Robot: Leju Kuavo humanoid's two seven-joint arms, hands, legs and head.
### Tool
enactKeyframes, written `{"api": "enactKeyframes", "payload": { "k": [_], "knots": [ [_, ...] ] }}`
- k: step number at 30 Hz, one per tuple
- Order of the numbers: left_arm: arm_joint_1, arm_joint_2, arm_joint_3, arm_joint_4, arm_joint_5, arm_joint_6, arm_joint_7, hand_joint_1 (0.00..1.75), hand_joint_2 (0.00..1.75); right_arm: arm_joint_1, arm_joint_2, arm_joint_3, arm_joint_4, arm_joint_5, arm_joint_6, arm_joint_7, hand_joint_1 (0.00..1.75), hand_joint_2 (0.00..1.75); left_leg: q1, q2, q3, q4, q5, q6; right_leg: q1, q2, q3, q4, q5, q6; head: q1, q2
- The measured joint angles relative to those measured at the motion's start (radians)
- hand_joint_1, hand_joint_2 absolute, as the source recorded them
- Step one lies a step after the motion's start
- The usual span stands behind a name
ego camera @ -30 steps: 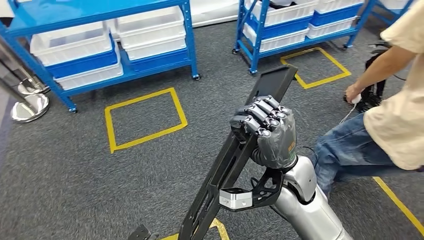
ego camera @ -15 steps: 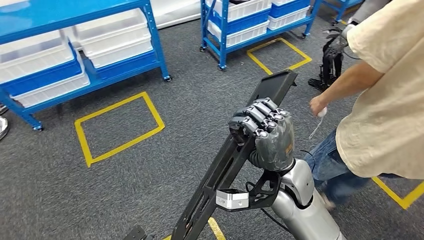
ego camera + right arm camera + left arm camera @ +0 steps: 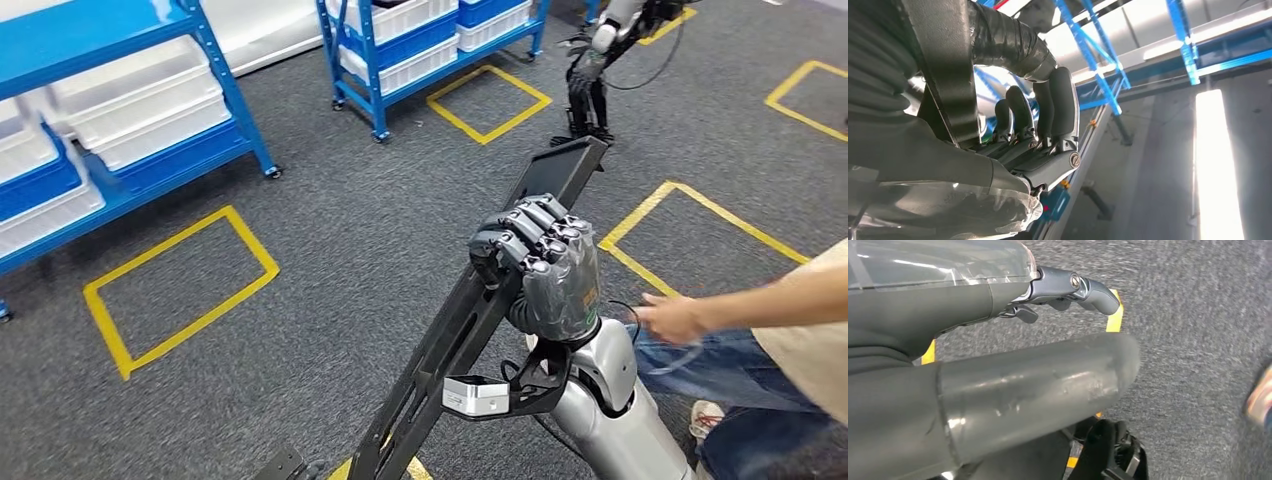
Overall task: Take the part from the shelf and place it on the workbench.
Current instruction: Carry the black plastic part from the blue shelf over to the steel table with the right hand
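The part (image 3: 447,345) is a long black metal frame that slants from the picture's bottom up to its flat end (image 3: 560,170). My right hand (image 3: 540,265) grips it near the upper third, fingers wrapped round the bar. In the right wrist view the dark fingers (image 3: 1038,130) curl over the black bar (image 3: 943,75). My left hand (image 3: 998,385) hangs above the grey carpet with its thumb and a finger (image 3: 1073,285) stretched out and nothing in it.
Blue shelves with white bins stand at the far left (image 3: 130,100) and the back (image 3: 400,40). Yellow squares (image 3: 180,290) mark the grey carpet. A person's arm (image 3: 740,310) reaches in at the right, close to my right arm. Another robot's arm (image 3: 595,60) hangs at the back.
The whole view has swung to the right, so the shelves have slid leftward in the picture. The person now stands lower right. My right hand still holds the part the same way.
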Motion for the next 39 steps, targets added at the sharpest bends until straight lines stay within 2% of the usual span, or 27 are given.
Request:
{"api": "enactKeyframes", "payload": {
  "k": [2,4,6,8,10,11,12,13,14,16,17,19,21,23,24,25,26,27,28,30,32,33,34,35,36,37,39],
  "knots": [
    [0.001,0.003,0.000,0.000,0.003,0.005,-0.003,0.00,0.00,0.000,0.000,-0.001,0.000,-0.002,0.000,-0.002,1.75,1.75,-0.005,-0.023,0.021,-0.048,0.007,0.008,-0.006,0.021,-0.006,-0.004,0.008,0.012,0.000,0.000],
    [0.001,0.003,0.000,0.000,0.006,0.008,-0.006,0.00,0.00,0.001,-0.001,-0.002,0.000,-0.004,0.000,-0.005,1.75,1.75,-0.006,-0.003,0.028,-0.066,0.019,0.016,-0.011,0.036,-0.009,-0.010,0.016,0.026,0.000,0.000],
    [0.001,0.002,-0.002,0.000,0.009,0.009,-0.011,0.00,0.00,0.001,-0.002,-0.004,-0.001,-0.007,-0.001,-0.007,1.75,1.75,-0.003,0.022,0.038,-0.097,0.039,0.024,-0.006,-0.002,-0.023,0.014,-0.004,0.033,0.000,0.000],
    [0.003,0.002,-0.004,0.000,0.011,0.010,-0.015,0.00,0.00,0.000,-0.002,-0.005,-0.001,-0.009,-0.002,-0.008,1.75,1.75,-0.004,0.050,0.041,-0.111,0.049,0.028,-0.001,-0.062,-0.069,0.114,-0.069,0.036,0.000,0.000],
    [0.007,0.001,-0.004,0.000,0.012,0.009,-0.016,0.00,0.00,0.002,-0.003,-0.005,-0.001,-0.010,-0.002,-0.008,1.75,1.75,-0.004,0.079,0.035,-0.109,0.048,0.029,-0.005,-0.086,-0.117,0.224,-0.118,0.042,0.001,0.000],
    [0.008,0.000,-0.004,0.000,0.012,0.009,-0.016,0.00,0.00,0.003,-0.003,-0.005,-0.001,-0.010,-0.002,-0.008,1.75,1.75,-0.004,0.094,0.033,-0.106,0.047,0.027,-0.008,-0.091,-0.121,0.241,-0.118,0.046,0.000,0.000],
    [0.008,-0.001,-0.005,0.000,0.012,0.009,-0.016,0.00,0.00,0.004,-0.004,-0.005,-0.001,-0.010,-0.002,-0.008,1.75,1.75,-0.002,0.107,0.031,-0.102,0.045,0.024,-0.012,-0.097,-0.105,0.219,-0.100,0.050,0.001,0.000],
    [0.008,-0.003,-0.005,0.000,0.012,0.009,-0.017,0.00,0.00,0.004,-0.004,-0.006,-0.001,-0.010,-0.002,-0.008,1.75,1.75,0.000,0.119,0.030,-0.095,0.040,0.019,-0.015,-0.110,-0.070,0.163,-0.071,0.054,0.000,0.000],
    [0.007,-0.005,-0.005,0.000,0.012,0.009,-0.017,0.00,0.00,0.003,-0.004,-0.006,-0.001,-0.010,-0.002,-0.008,1.75,1.75,0.001,0.130,0.028,-0.086,0.034,0.013,-0.015,-0.136,-0.031,0.097,-0.050,0.057,0.001,0.000],
    [0.004,-0.006,-0.005,0.000,0.013,0.009,-0.018,0.00,0.00,0.003,-0.004,-0.006,-0.001,-0.010,-0.002,-0.009,1.75,1.75,-0.002,0.149,0.025,-0.065,0.018,-0.001,-0.013,-0.167,0.019,0.009,-0.029,0.048,0.000,0.000],
    [0.003,-0.006,-0.005,0.000,0.014,0.009,-0.018,0.00,0.00,0.002,-0.004,-0.007,-0.002,-0.010,-0.002,-0.009,1.75,1.75,-0.004,0.157,0.025,-0.059,0.013,-0.007,-0.009,-0.169,0.023,0.000,-0.033,0.040,0.000,0.000],
    [0.000,-0.008,-0.005,0.000,0.016,0.009,-0.019,0.00,0.00,0.001,-0.005,-0.009,-0.004,-0.010,-0.003,-0.010,1.75,1.75,-0.003,0.174,0.028,-0.055,0.006,-0.017,-0.008,-0.143,0.019,0.002,-0.031,0.024,0.000,0.000],
    [-0.005,-0.010,-0.005,0.000,0.017,0.009,-0.019,0.00,0.00,0.000,-0.005,-0.009,-0.006,-0.009,-0.003,-0.010,1.75,1.75,0.003,0.148,0.019,-0.026,-0.021,-0.026,-0.009,-0.121,0.017,0.000,-0.027,0.012,0.000,0.000],
    [-0.006,-0.011,-0.005,0.000,0.017,0.009,-0.019,0.00,0.00,-0.002,-0.005,-0.010,-0.007,-0.009,-0.003,-0.010,1.75,1.75,0.007,0.093,-0.024,0.077,-0.084,-0.032,-0.010,-0.100,0.016,-0.001,-0.023,0.004,0.000,0.000],
    [-0.004,-0.012,-0.005,0.000,0.017,0.009,-0.019,0.00,0.00,-0.003,-0.005,-0.010,-0.007,-0.009,-0.003,-0.010,1.75,1.75,0.008,0.075,-0.056,0.146,-0.116,-0.032,-0.008,-0.088,0.015,-0.001,-0.022,0.002,0.000,0.000],
    [-0.003,-0.012,-0.005,0.000,0.017,0.009,-0.019,0.00,0.00,-0.003,-0.005,-0.010,-0.007,-0.009,-0.003,-0.010,1.75,1.75,0.008,0.067,-0.084,0.204,-0.135,-0.031,-0.006,-0.075,0.014,0.000,-0.022,0.001,0.000,0.000],
    [-0.002,-0.012,-0.005,0.000,0.017,0.009,-0.018,0.00,0.00,-0.003,-0.005,-0.010,-0.007,-0.009,-0.003,-0.010,1.75,1.75,0.007,0.063,-0.100,0.232,-0.135,-0.027,-0.003,-0.061,0.014,0.001,-0.022,0.001,0.000,0.000],
    [-0.002,-0.012,-0.005,0.000,0.017,0.009,-0.018,0.00,0.00,-0.003,-0.005,-0.010,-0.007,-0.009,-0.003,-0.010,1.75,1.75,0.006,0.060,-0.100,0.224,-0.115,-0.022,-0.001,-0.047,0.014,0.001,-0.021,0.001,0.000,0.000],
    [-0.003,-0.012,-0.005,0.000,0.018,0.009,-0.018,0.00,0.00,-0.003,-0.005,-0.010,-0.007,-0.009,-0.003,-0.010,1.75,1.75,0.004,0.054,-0.082,0.176,-0.078,-0.015,0.000,-0.034,0.016,0.001,-0.021,0.001,0.000,0.000],
    [-0.005,-0.012,-0.005,0.000,0.018,0.009,-0.018,0.00,0.00,-0.004,-0.005,-0.010,-0.007,-0.009,-0.003,-0.010,1.75,1.75,0.000,0.016,-0.025,0.040,-0.007,0.000,0.000,-0.010,0.017,0.001,-0.020,0.002,0.000,0.000],
    [-0.006,-0.011,-0.005,0.000,0.018,0.010,-0.018,0.00,0.00,-0.005,-0.005,-0.011,-0.007,-0.009,-0.004,-0.010,1.75,1.75,-0.004,-0.017,0.008,-0.036,0.018,0.008,-0.005,0.011,0.012,0.000,-0.015,0.010,0.000,0.000],
    [-0.007,-0.011,-0.005,0.000,0.018,0.010,-0.018,0.00,0.00,-0.005,-0.005,-0.011,-0.007,-0.009,-0.005,-0.010,1.75,1.75,-0.005,-0.020,0.012,-0.043,0.017,0.010,-0.008,0.022,0.009,-0.002,-0.011,0.016,0.000,0.000],
    [-0.008,-0.011,-0.005,-0.001,0.019,0.011,-0.018,0.00,0.00,-0.005,-0.005,-0.012,-0.007,-0.009,-0.006,-0.010,1.75,1.75,-0.006,-0.010,0.015,-0.051,0.021,0.013,-0.010,0.031,0.006,-0.006,-0.007,0.023,0.000,0.000],
    [-0.009,-0.011,-0.005,-0.002,0.019,0.013,-0.018,0.00,0.00,-0.005,-0.006,-0.013,-0.008,-0.009,-0.008,-0.010,1.75,1.75,-0.005,0.002,0.018,-0.061,0.027,0.015,-0.010,0.025,0.004,-0.006,-0.007,0.028,0.000,0.000],
    [-0.011,-0.012,-0.006,-0.003,0.020,0.015,-0.018,0.00,0.00,-0.006,-0.006,-0.015,-0.009,-0.009,-0.010,-0.011,1.75,1.75,-0.003,0.014,0.022,-0.073,0.034,0.020,-0.008,0.005,-0.002,0.004,-0.017,0.032,0.000,0.000],
    [-0.011,-0.012,-0.006,-0.004,0.021,0.017,-0.018,0.00,0.00,-0.007,-0.006,-0.016,-0.010,-0.009,-0.012,-0.011,1.75,1.75,-0.001,0.027,0.025,-0.085,0.040,0.023,-0.005,-0.024,-0.016,0.032,-0.039,0.034,0.000,0.000],
    [-0.008,-0.012,-0.006,-0.005,0.023,0.020,-0.016,0.00,0.00,-0.009,-0.006,-0.019,-0.012,-0.009,-0.016,-0.011,1.75,1.75,-0.001,0.053,0.024,-0.091,0.044,0.028,-0.004,-0.076,-0.067,0.144,-0.104,0.040,0.001,0.000]
  ]
}}
